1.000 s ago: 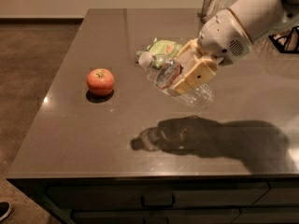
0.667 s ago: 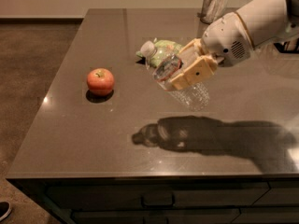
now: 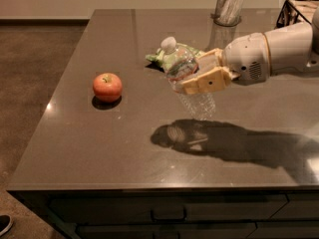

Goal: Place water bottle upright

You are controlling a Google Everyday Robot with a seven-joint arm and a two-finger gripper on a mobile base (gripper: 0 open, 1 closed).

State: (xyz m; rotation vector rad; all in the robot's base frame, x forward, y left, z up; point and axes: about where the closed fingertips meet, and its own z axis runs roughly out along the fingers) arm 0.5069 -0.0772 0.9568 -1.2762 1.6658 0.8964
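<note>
The water bottle (image 3: 185, 73) is a small clear ribbed bottle with a white cap. It hangs tilted in the air above the dark table (image 3: 99, 148), cap up and to the left, base down and to the right. My gripper (image 3: 202, 72) reaches in from the right and is shut on the bottle's middle, hiding most of its label. The bottle and the arm cast a shadow on the tabletop below.
A red apple (image 3: 107, 86) sits on the table's left part. A green crumpled bag (image 3: 162, 58) lies just behind the bottle. A tall grey cylindrical container (image 3: 229, 4) stands at the back. A dark wire basket (image 3: 298, 11) is at the back right.
The gripper has turned the bottle toward upright; the cap now points higher. The shadow on the table has shifted slightly.
</note>
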